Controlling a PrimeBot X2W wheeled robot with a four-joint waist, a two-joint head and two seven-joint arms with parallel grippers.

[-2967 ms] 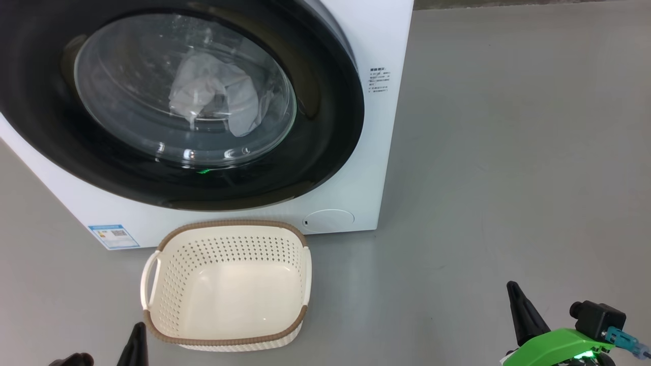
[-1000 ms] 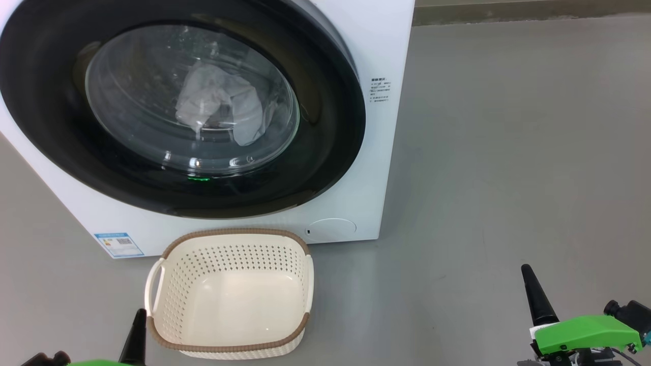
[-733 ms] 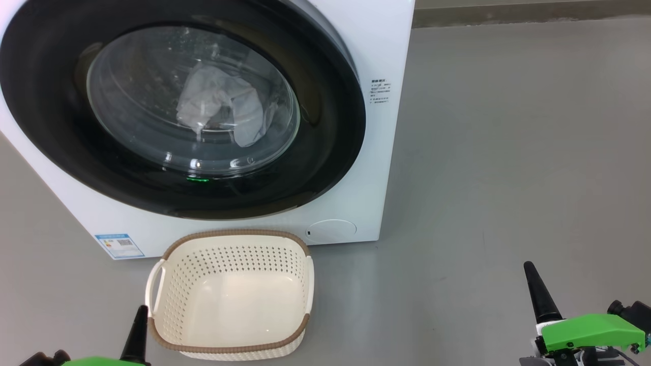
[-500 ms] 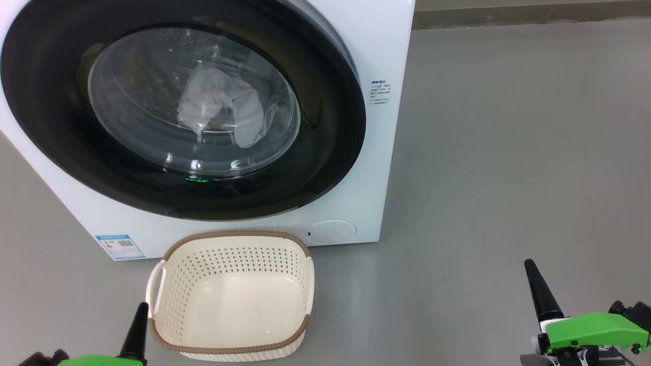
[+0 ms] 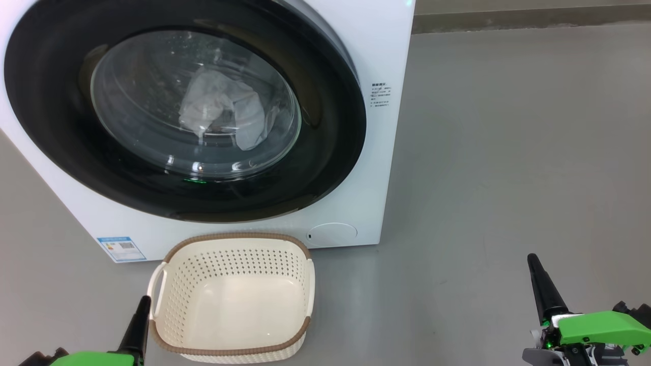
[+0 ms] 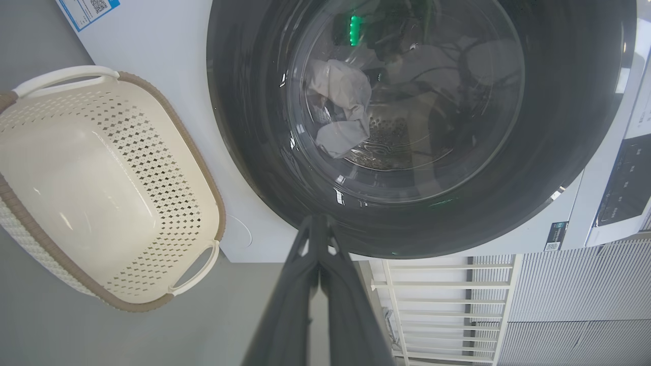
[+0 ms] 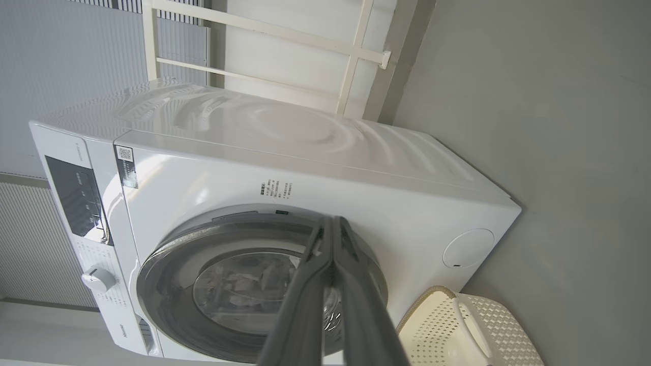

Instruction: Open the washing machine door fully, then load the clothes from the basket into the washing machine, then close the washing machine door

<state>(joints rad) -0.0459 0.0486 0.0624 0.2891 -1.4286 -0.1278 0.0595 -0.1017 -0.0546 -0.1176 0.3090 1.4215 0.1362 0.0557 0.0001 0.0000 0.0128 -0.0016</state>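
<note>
— At eleven o'clock in the head view, what stands there?
— Washer, white, on the grey floor. Its door, a black ring round a bulging glass, lies shut against the front.
— And the clothes?
— Clothes sit behind that glass, a pale crumpled bundle.
— Basket?
— Basket is at six to seven o'clock, on the floor just before the washer, below the door's lower edge.
— Any writing?
— Blue label at the washer's lower corner, eight o'clock, with a QR square; its text is too small to read. Small print on the white front at one o'clock, also unreadable. The right wrist view gives a QR sticker beside the dark panel, and a tiny brand word that looks like Hisense.
— The claws?
— Left gripper at seven o'clock, fingers pressed together on nothing, tip near the basket's side handle. Right gripper at four o'clock, well apart from the basket, fingers likewise together and holding nothing.
</note>
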